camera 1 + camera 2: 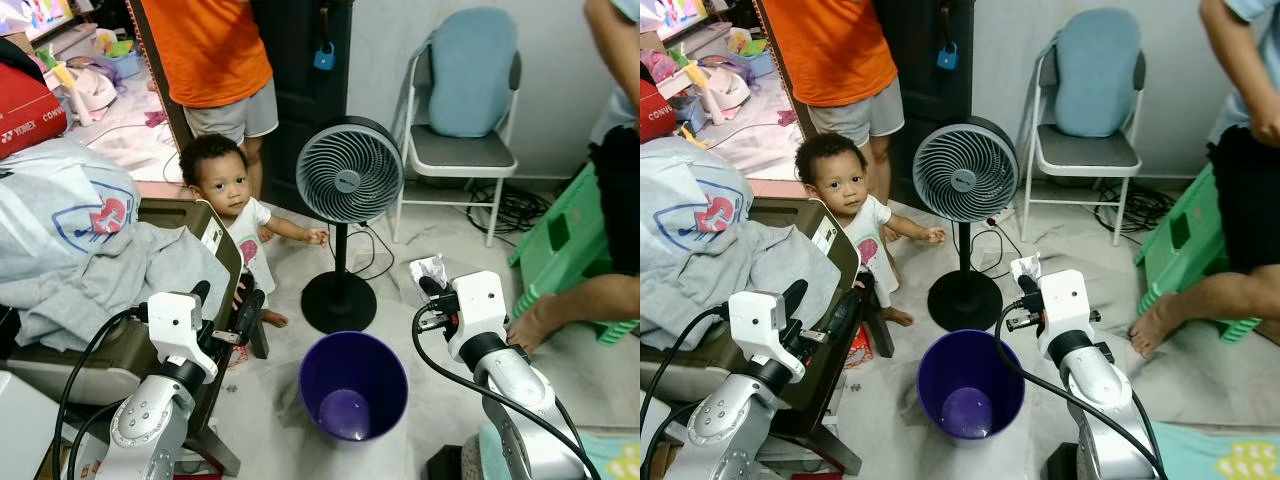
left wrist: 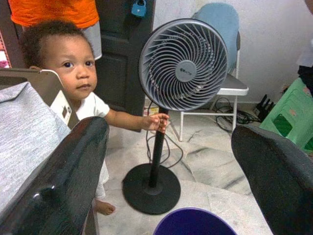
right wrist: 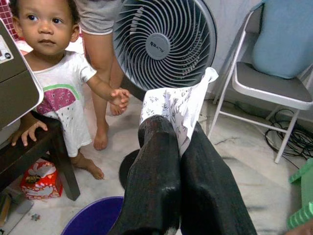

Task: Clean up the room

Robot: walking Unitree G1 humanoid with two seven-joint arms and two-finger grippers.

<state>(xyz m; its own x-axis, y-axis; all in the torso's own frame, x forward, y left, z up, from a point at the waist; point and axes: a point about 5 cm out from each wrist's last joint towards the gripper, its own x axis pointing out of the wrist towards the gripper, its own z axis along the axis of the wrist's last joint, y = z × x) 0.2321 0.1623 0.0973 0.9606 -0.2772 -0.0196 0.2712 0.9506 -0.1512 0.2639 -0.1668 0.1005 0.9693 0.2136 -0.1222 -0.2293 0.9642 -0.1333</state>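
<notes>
A crumpled piece of printed paper (image 3: 177,105) is pinched between the clenched black fingers (image 3: 156,166) of the right hand (image 1: 432,288), held up above the marble floor (image 1: 420,250), to the right of a purple bin (image 1: 353,385) that stands open on that floor between the two arms. The left hand (image 1: 225,310) is seen released, its fingers (image 2: 58,181) spread wide and grasping nothing, raised beside a dark bench (image 1: 190,225) piled with grey clothing (image 1: 110,265). A small child (image 1: 235,215) is pictured standing at the bench's edge, one hand reaching out toward a pedestal fan (image 1: 348,175) just behind the bin. A person in an orange shirt (image 1: 210,50) stands behind the child. A folding chair (image 1: 460,120) with a blue cushion is set against the wall, and a seated person's bare foot (image 1: 535,320) rests near a green stool (image 1: 565,235).
</notes>
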